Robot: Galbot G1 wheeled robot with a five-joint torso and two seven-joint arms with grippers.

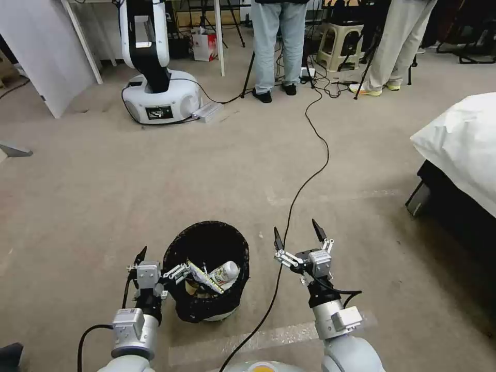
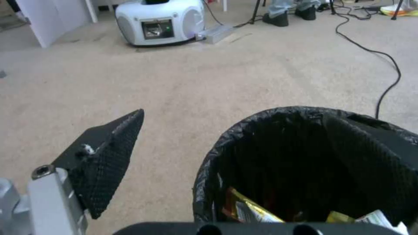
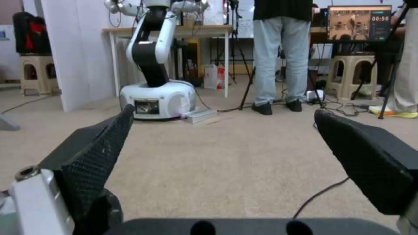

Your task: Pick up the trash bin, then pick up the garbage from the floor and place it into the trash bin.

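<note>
2 grippers (image 1: 300, 238) (image 1: 157, 262) flanking trash bin (image 1: 178, 253) rim.

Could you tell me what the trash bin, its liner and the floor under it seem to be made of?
The trash bin looks like smooth white plastic, judging by the glossy base below the bag. Its liner seems thin black plastic film, crinkled and faintly shiny at the rim. The floor appears to be short-pile beige carpet, matte and finely textured.

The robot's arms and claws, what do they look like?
Both arms are silvery-white tubes with boxy grey blocks near the wrists and thin black cables looping along them. The left gripper and right gripper have pale metal linkages and pointed black fingers with a bumpy, textured grip surface.
</note>
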